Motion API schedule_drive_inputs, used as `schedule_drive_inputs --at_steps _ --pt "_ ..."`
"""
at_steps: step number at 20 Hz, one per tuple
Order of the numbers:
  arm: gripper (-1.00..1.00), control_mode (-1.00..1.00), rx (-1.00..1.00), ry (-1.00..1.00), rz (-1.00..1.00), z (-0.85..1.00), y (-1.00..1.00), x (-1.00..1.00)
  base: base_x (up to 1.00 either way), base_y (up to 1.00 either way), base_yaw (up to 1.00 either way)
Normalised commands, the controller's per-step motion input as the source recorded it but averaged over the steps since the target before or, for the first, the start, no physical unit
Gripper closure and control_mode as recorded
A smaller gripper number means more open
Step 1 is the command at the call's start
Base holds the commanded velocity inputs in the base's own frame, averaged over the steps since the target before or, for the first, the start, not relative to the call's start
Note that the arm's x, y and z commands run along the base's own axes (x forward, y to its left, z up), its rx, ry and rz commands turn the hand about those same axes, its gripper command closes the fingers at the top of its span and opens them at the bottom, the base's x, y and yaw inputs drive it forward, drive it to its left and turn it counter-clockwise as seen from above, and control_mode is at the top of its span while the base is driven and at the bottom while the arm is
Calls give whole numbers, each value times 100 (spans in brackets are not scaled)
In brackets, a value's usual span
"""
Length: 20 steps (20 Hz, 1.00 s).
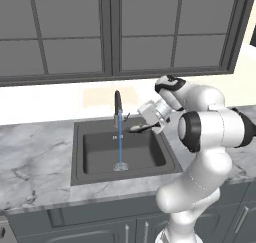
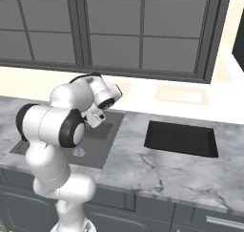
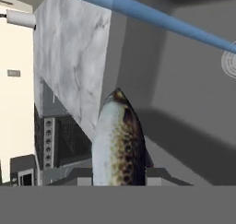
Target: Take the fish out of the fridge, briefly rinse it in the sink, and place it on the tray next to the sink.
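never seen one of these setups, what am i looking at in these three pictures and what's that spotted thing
It is a simulated kitchen with a white robot arm on a mobile base. Two pictures come from cameras on the base, behind the arm to its left and right, so they show the same counter from two sides. The third comes from a camera on the hand, looking along its fingers, so it appears tilted.

The grey marbled counter has a dark sink sunk into it. A thin blue stream of water runs from the faucet into the basin. To the sink's right lies a flat black tray.

The spotted thing is a fish. The hand is shut on it and holds it over the sink, beside the water stream, apparently for rinsing.
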Motion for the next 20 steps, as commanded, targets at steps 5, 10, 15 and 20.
schedule_drive_inputs --at_steps 5,10,15,20 --pt "100 -100 1 -2 0 -6 13 47 0 0 0" --pt "100 -100 -1 0 -1 0 0 33 0 0 0" --pt "100 -100 0 0 -3 -8 0 37 0 0 0" --pt "100 -100 0 0 -2 -16 4 40 0 0 0"
